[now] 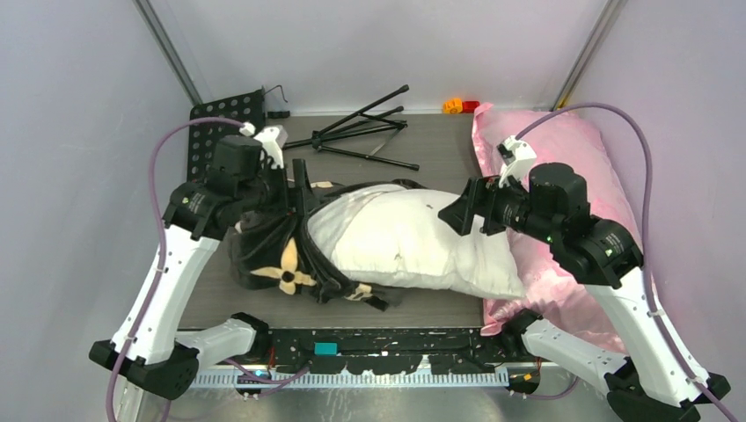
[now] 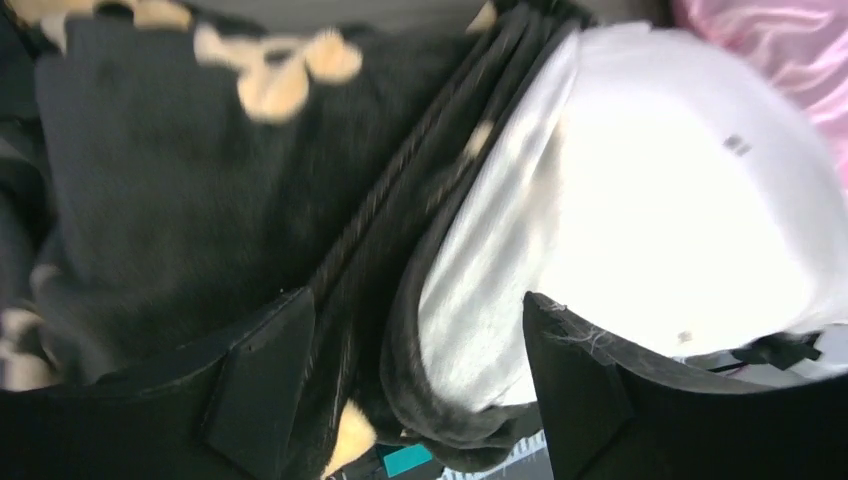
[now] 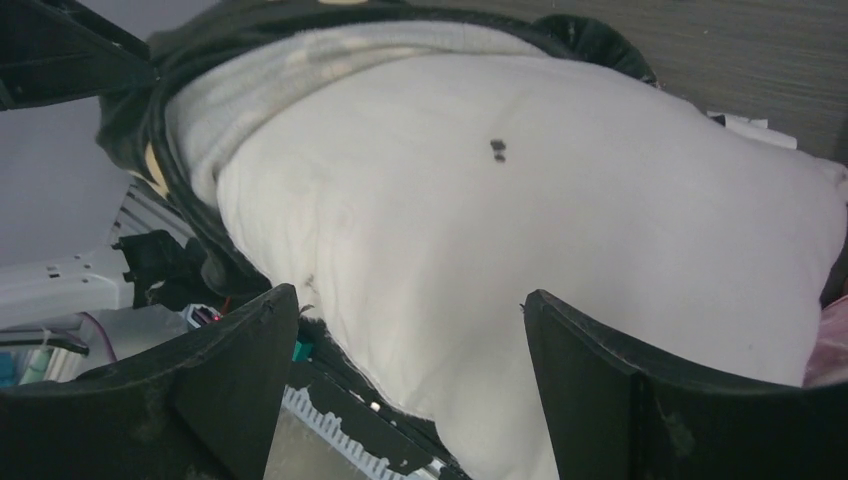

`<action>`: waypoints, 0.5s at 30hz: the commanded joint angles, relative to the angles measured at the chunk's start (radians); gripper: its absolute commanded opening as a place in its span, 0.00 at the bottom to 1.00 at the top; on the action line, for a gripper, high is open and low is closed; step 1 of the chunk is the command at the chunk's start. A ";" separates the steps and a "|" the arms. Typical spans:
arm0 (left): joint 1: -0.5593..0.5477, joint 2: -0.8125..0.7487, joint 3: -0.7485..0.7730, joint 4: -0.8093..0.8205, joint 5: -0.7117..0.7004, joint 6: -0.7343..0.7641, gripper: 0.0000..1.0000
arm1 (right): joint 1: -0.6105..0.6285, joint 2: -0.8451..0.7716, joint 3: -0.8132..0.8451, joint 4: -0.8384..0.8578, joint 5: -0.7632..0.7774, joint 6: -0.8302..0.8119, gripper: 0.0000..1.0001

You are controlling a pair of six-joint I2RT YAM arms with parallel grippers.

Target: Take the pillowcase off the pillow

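Left gripper (image 2: pixel 420 325): jaws apart, straddling the bunched hem of the black flowered pillowcase (image 2: pixel 180 200). Right gripper (image 3: pixel 410 315): jaws apart, white pillow (image 3: pixel 520 230) directly ahead, largely uncovered at this end.

White arm links (image 1: pixel 171 281), black fingers (image 2: pixel 262 385), purple cables (image 1: pixel 154 185)

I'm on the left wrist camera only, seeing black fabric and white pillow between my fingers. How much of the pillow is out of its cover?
Observer: From the top camera, most of the pillow is bare. The pillowcase is bunched over its left end only.
Operator: And the other side?
Observer: The right gripper is open over the pillow's right part, holding nothing.
Operator: Anything lying behind the pillow?
Observer: A folded black tripod lies just behind it.
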 commanded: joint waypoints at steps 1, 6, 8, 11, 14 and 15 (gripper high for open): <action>-0.003 -0.010 0.169 -0.021 0.014 0.014 0.83 | -0.003 0.008 0.079 -0.003 0.101 0.055 0.90; -0.040 0.037 0.235 -0.056 -0.005 0.007 0.92 | -0.003 0.030 0.066 -0.066 0.255 0.080 0.95; -0.083 0.064 0.220 -0.084 -0.051 0.005 0.95 | -0.003 0.064 0.037 -0.128 0.295 0.104 0.96; -0.132 0.103 0.157 -0.142 -0.138 -0.005 0.97 | -0.003 0.112 -0.031 -0.222 0.334 0.137 0.96; -0.133 0.107 0.003 -0.118 -0.123 -0.051 1.00 | -0.004 0.097 -0.144 -0.241 0.348 0.164 0.96; -0.134 0.099 -0.061 -0.083 -0.077 -0.063 1.00 | -0.004 0.084 -0.196 -0.230 0.349 0.174 0.96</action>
